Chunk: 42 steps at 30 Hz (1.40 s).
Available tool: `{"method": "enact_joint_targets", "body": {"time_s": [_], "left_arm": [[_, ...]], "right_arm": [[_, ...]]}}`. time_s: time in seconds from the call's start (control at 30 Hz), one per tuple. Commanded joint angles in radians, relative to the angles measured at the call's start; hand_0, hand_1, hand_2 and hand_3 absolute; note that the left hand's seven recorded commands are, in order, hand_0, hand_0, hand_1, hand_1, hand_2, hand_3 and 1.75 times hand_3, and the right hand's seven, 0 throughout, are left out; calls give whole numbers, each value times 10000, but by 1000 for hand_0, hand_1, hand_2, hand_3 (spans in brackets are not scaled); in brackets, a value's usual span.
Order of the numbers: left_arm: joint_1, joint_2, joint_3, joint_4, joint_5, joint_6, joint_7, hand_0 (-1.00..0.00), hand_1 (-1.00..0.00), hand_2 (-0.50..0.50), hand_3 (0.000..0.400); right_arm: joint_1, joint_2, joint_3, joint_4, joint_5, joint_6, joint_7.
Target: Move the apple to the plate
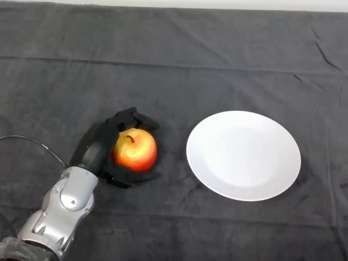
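The apple [135, 150] — red and yellow, stem up — sits on the dark cloth of the table [217, 65], left of centre. The left hand [100, 145] wraps it: fingers [136, 117] curl over its far side and the thumb [128, 176] hooks under the near side, so it appears gripped, though whether it is lifted off the cloth is hard to tell. The white plate [243, 155] lies near, to its right — apart from it.
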<state>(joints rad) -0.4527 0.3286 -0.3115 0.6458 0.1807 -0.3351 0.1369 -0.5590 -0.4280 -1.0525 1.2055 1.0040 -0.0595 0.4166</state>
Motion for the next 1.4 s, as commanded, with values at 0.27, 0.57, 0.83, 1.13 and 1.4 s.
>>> {"method": "enact_joint_targets", "body": {"time_s": [0.27,0.57,0.83,1.13,1.4], "left_arm": [[-954,406,60,261,240,-24,25,-1000,-1000,0,400],[-1467,215,51,408,469,2,285,-1000,-1000,0,400],[-2110,-192,-140,839,669,53,487,-1000,-1000,0,400],[-2744,-783,-593,1269,836,69,678,-1000,-1000,0,400],[-3146,-1253,-1200,1610,794,-77,802,-1000,-1000,0,400]], "right_arm": [[115,84,-52,-464,224,-61,-61],[113,80,-51,-455,228,-64,-55],[111,74,-51,-442,231,-67,-48],[106,67,-53,-422,236,-71,-37],[100,58,-56,-402,240,-75,-26]]}}
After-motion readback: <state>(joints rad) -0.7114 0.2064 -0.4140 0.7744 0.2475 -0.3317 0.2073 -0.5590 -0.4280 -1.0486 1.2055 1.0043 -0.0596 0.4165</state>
